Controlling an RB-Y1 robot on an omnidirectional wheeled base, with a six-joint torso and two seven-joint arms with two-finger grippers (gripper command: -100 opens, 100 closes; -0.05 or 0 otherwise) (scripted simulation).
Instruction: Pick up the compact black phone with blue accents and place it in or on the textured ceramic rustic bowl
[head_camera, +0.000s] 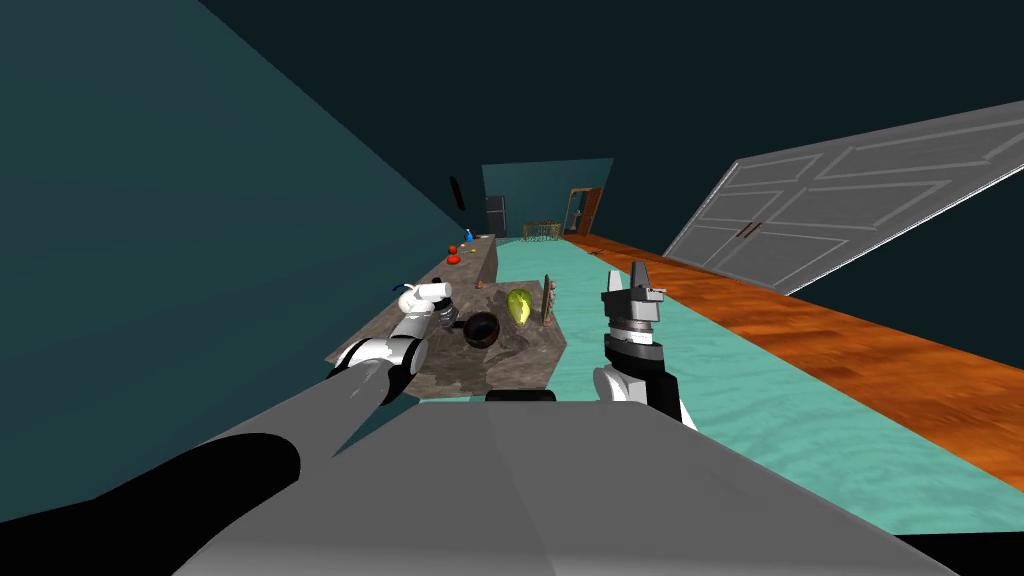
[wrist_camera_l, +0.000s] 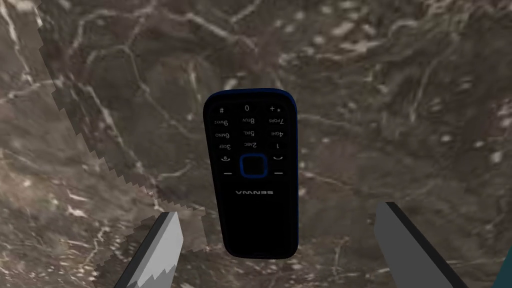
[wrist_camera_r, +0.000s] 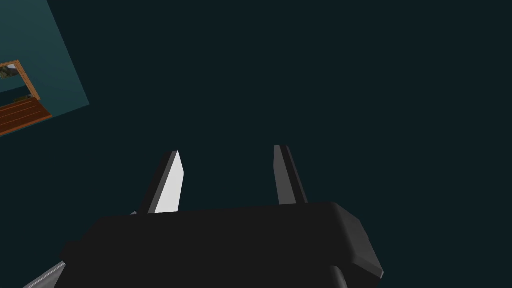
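left hand (wrist_camera_l: 278, 210): wide open and holding nothing, pointing down at the worktop (wrist_camera_l: 375, 100); fingers (wrist_camera_l: 162, 247) stand either side of the phone, not touching it
phone (wrist_camera_l: 252, 175): black with a blue rim, lying flat on the worktop keypad up, between the left hand's fingers and a little nearer one of them
why the hand is so: the fingers flank the phone's long sides, so closing should pinch the narrow width; the wide gap leaves room to drop over it
step: judged pre-grasp, lined up above the phone, not yet gripped
next: likely lower, centre a bit, then close; the phone is thin and flat, so the tips need to get low on its edges or it may slip out
bowl (head_camera: 481, 329): dark and round, on the same worktop just beside the left hand, on the side toward the right hand; a short carry, by the look of it
beyond bowl: yellow-green thing (head_camera: 519, 305) and thin upright thing (head_camera: 547, 298), near the bowl, could get clipped on the carry
right hand (head_camera: 637, 285): held up off the worktop edge, well apart from the phone, fingers apart with nothing between; looks parked out of the way
progress: early, the phone is not lifted
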